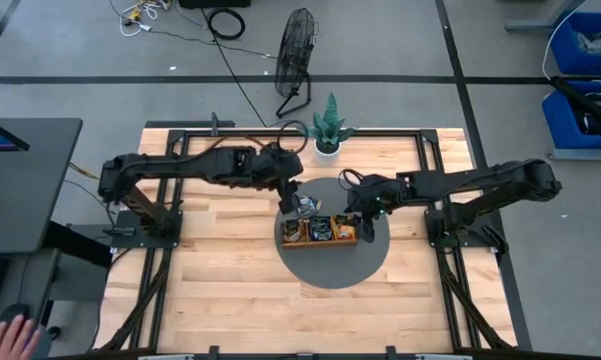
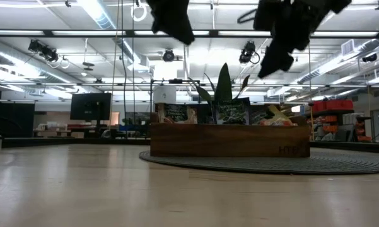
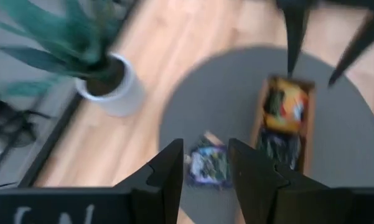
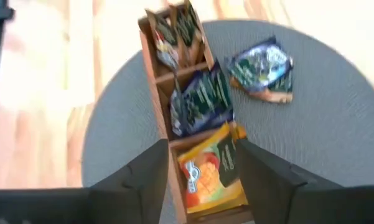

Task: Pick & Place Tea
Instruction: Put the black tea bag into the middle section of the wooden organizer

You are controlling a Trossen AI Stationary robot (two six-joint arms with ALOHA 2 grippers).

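One tray (image 4: 163, 127) of three filled compartments, loose sachets (image 4: 261, 70) beside it on one mat (image 4: 336, 143); right gripper (image 4: 199, 180) jaws spread, left gripper (image 3: 202, 180) jaws spread, empty.

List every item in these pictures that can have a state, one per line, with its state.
Wooden tray: on the grey mat, sachets in all three compartments.
Loose sachets: on the mat beside the tray.
Orange sachets: in an end compartment.
Right pincer: open above them, empty.
Left pincer: part-open over the loose sachets, empty.
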